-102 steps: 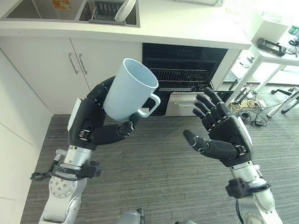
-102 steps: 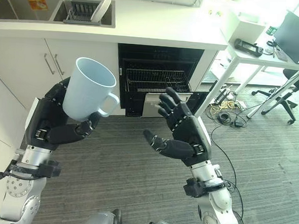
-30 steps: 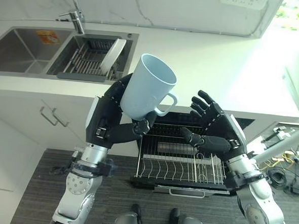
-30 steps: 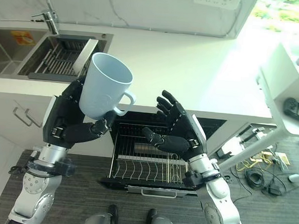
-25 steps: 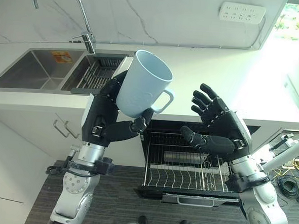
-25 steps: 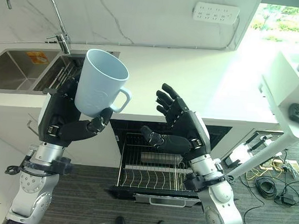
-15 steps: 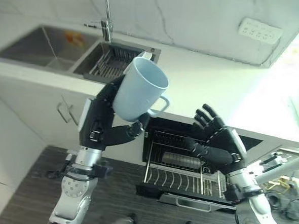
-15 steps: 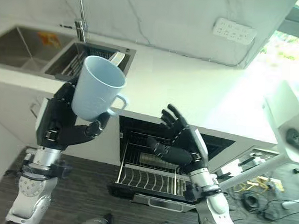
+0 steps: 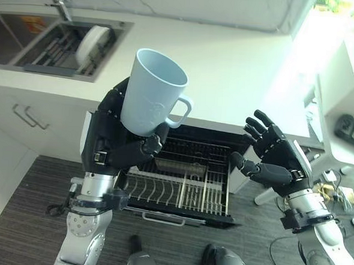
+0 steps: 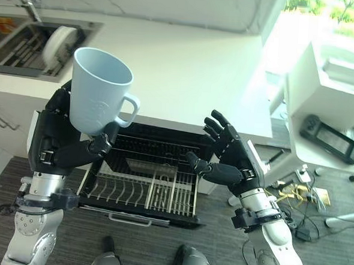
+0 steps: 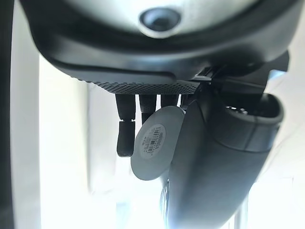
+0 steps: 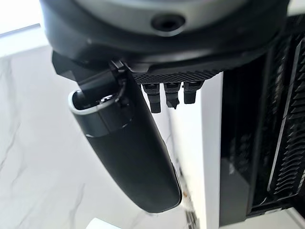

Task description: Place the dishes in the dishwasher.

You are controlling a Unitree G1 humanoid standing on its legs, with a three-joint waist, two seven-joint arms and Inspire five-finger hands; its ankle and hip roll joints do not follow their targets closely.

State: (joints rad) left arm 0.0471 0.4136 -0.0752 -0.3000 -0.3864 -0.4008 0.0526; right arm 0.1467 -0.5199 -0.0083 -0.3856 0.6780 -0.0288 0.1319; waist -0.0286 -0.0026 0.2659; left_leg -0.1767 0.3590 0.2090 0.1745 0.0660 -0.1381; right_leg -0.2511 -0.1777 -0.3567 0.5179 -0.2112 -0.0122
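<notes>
My left hand (image 9: 113, 143) is curled round a pale blue mug (image 9: 150, 101), upright with its handle toward the right, held high above the left part of the pulled-out dishwasher rack (image 9: 179, 190). The mug's base with a barcode sticker (image 11: 155, 143) shows past the fingers in the left wrist view. My right hand (image 9: 277, 159) hovers open and empty, fingers spread, to the right of the rack. The dishwasher (image 10: 164, 150) sits open under the white counter (image 9: 229, 69), its wire rack holding a dark cylindrical piece.
A sink (image 9: 26, 36) with a drying rack and a white plate (image 9: 92, 38) lies at the counter's far left. White cabinet doors (image 9: 15, 122) stand left of the dishwasher. A white table (image 10: 329, 100) with a black controller and floor cables is at the right.
The camera has swung, so the whole scene shifted. The mug remains in my left hand, now above the rack's left part; my right hand stays open, further right.
</notes>
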